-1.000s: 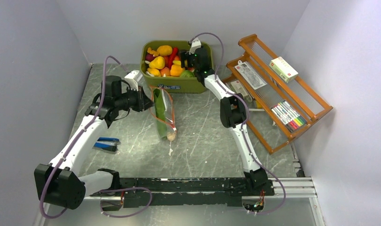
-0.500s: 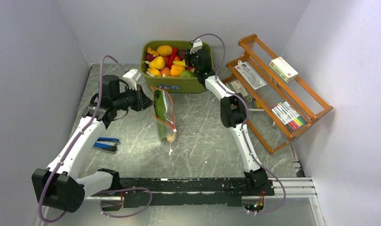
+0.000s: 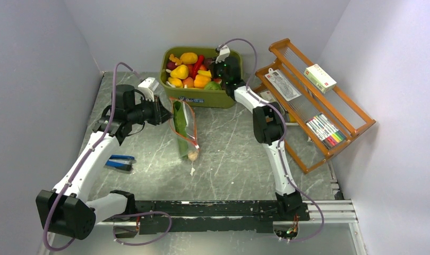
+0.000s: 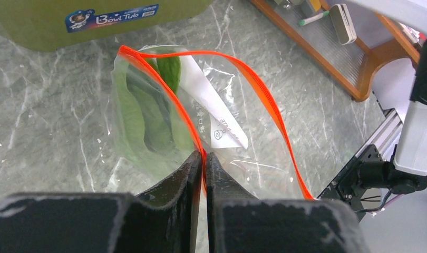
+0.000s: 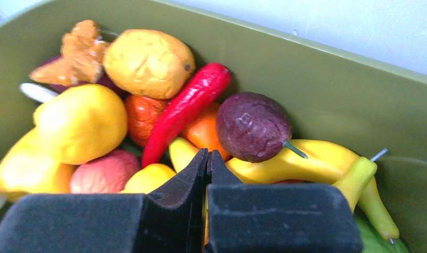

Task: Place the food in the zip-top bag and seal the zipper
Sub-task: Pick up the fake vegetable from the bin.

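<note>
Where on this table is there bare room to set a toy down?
Bare marble tabletop lies between the zip-top bag and the right arm, and between the bag and the black rail. The olive-green tub and wooden rack are crowded.

Glossy clear plastic zip-top bag (image 4: 253, 147) (crinkled); table (image 3: 229, 154) seemingly matt stone.

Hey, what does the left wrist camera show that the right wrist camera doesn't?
Only left wrist: the zip-top bag, its zipper pinched in the left jaws, with green leaves inside. Only right wrist: the red chili and purple bulb. Both: the green tub, and a shut pair of jaws.
</note>
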{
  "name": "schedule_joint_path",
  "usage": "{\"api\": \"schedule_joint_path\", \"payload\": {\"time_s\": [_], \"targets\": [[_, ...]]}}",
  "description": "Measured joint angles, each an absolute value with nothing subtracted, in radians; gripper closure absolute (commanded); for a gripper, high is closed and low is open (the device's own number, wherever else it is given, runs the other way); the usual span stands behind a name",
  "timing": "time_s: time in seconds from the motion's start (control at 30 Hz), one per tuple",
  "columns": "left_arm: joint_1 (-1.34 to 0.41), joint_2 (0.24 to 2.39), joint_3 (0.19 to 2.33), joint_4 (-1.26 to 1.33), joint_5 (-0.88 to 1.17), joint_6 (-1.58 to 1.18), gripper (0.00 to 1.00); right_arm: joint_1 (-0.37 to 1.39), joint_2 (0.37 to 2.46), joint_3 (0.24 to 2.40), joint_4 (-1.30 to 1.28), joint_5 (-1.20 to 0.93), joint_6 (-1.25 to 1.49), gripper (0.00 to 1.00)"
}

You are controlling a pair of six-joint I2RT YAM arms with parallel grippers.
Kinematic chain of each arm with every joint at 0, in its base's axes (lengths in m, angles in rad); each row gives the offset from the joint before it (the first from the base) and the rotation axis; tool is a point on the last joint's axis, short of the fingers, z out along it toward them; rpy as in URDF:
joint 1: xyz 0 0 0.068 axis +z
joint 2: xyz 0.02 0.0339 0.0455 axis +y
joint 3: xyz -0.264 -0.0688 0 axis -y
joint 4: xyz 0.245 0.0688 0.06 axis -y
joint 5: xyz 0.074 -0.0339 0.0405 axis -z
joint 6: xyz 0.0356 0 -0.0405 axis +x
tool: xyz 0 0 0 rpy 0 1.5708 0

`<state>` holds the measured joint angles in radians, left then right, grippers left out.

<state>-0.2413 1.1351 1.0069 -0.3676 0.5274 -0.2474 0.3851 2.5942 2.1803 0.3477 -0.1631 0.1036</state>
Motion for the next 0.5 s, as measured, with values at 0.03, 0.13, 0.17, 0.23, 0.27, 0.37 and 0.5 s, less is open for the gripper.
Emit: {"api": "schedule_joint_path", "payload": {"time_s": [0.03,0.13,0.17,0.23,0.27,0.37,0.5], "targets": [[-0.241,1.135,1.007,-0.367,0.524,-0.251,0.88,0.385,2.561,2.139,0.346,-0.171,0.112,1.0],[-0.241,1.143,1.007,-0.364,0.516,-0.258,0.82,0.385,2.484,2.073,0.325,-0.185,0.124,1.0],[-0.241,1.147,1.007,-0.364,0.513,-0.259,0.8,0.385,2.465,2.063,0.32,-0.189,0.125,1.0],[-0.241,1.16,1.007,-0.364,0.505,-0.262,0.68,0.386,2.413,2.025,0.318,-0.195,0.127,1.0],[-0.241,1.165,1.007,-0.365,0.502,-0.263,0.66,0.387,2.388,2.002,0.317,-0.196,0.127,1.0],[-0.241,1.171,1.007,-0.364,0.501,-0.273,0.58,0.394,2.334,1.944,0.312,-0.195,0.115,1.0],[-0.241,1.176,1.007,-0.364,0.489,-0.282,0.47,0.402,2.32,1.938,0.238,-0.185,0.075,0.9]]}}
